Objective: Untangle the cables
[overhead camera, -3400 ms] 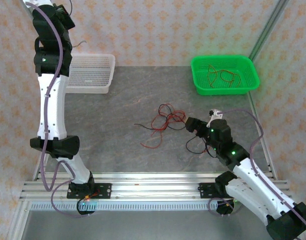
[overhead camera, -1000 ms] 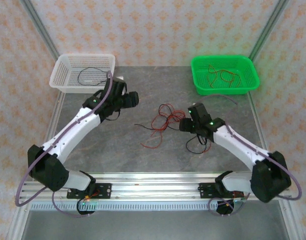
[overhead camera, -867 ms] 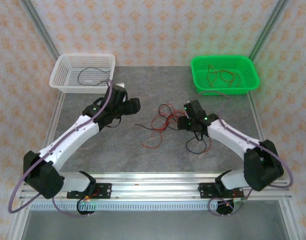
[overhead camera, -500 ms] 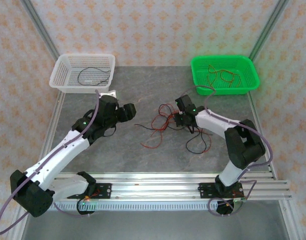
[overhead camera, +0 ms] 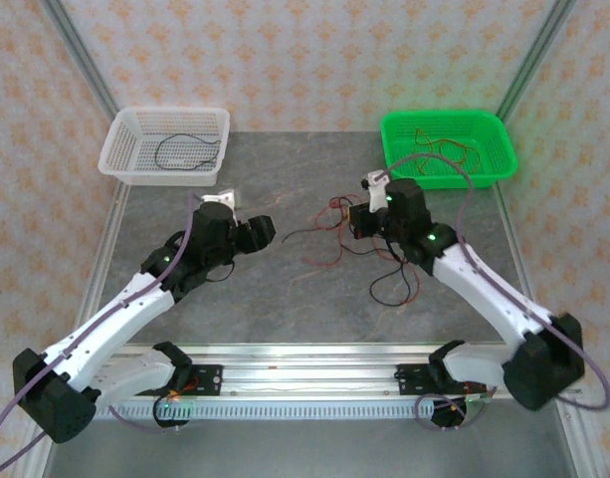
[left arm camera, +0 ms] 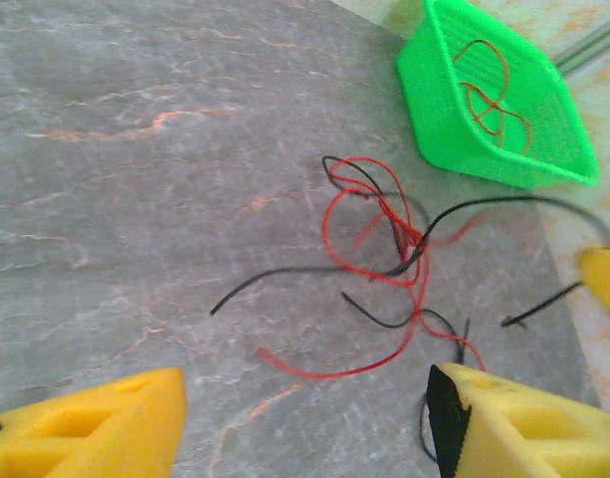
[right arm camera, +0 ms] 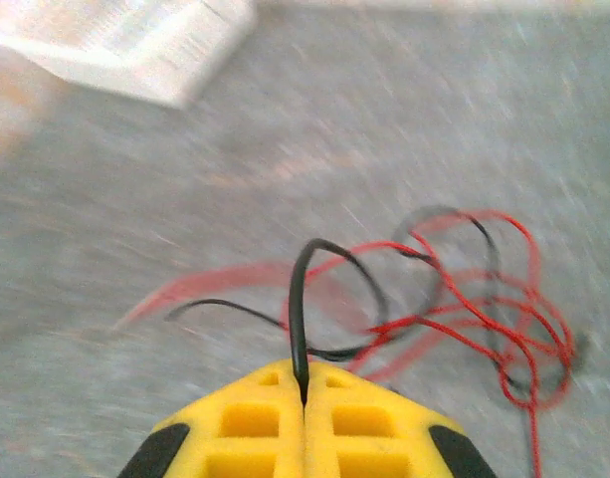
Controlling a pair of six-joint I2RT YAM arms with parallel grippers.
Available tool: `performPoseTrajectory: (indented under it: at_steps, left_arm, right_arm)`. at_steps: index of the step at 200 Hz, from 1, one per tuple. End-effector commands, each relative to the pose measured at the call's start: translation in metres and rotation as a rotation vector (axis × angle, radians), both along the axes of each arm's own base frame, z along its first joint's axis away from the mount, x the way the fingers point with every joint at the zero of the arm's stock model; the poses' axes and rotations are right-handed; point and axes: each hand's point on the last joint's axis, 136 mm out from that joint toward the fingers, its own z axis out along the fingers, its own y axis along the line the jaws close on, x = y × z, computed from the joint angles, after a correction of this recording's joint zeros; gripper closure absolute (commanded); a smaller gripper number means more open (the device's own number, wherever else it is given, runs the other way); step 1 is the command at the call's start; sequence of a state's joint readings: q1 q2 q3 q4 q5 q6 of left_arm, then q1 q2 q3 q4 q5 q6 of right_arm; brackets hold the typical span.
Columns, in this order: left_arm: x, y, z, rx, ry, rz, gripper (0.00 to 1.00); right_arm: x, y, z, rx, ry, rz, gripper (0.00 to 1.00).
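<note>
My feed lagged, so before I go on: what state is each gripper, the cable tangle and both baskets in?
Right gripper: shut on a black cable.
Left gripper: open, empty.
Tangle: knotted, red and black mixed.
White basket: holds one black wire.
Green basket: holds red cables.

Looks down on red and black cables (left arm camera: 384, 249) tangled on grey table (left arm camera: 135, 149), just below and left of green basket (left arm camera: 444, 119). Holds left gripper (left arm camera: 306, 388) jaws wide apart, farther below basket, gripping nothing.
</note>
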State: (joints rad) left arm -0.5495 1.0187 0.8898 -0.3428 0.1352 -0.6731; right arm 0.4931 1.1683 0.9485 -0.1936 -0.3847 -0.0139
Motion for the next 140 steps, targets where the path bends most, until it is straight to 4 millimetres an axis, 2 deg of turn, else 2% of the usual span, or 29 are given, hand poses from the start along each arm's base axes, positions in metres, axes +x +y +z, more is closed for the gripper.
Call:
performPoseTrajectory:
  at_steps: [1,39,74,103,140]
  left_arm:
    - [-0.002,-0.017,0.027,-0.101,-0.086,-0.06,0.35]
    - [-0.009,-0.034,0.05,-0.173,-0.166,-0.129,0.37]
    - [-0.009,-0.042,0.059,-0.189,-0.206,-0.149,0.37]
    - [0.001,-0.048,0.066,-0.161,-0.264,-0.16,0.37]
    - [0.017,-0.059,0.075,-0.037,-0.397,-0.194,0.36]
  right_arm:
    - [-0.03,0.024,0.045,0.126,-0.163,0.213,1.0]
    - [-0.047,0.03,0.091,0.219,-0.302,0.296,1.0]
    - [-0.051,0.039,0.12,0.297,-0.355,0.356,1.0]
    - [-0.049,0.043,0.13,0.319,-0.361,0.366,1.0]
    - [-0.045,0.045,0.131,0.329,-0.35,0.363,1.0]
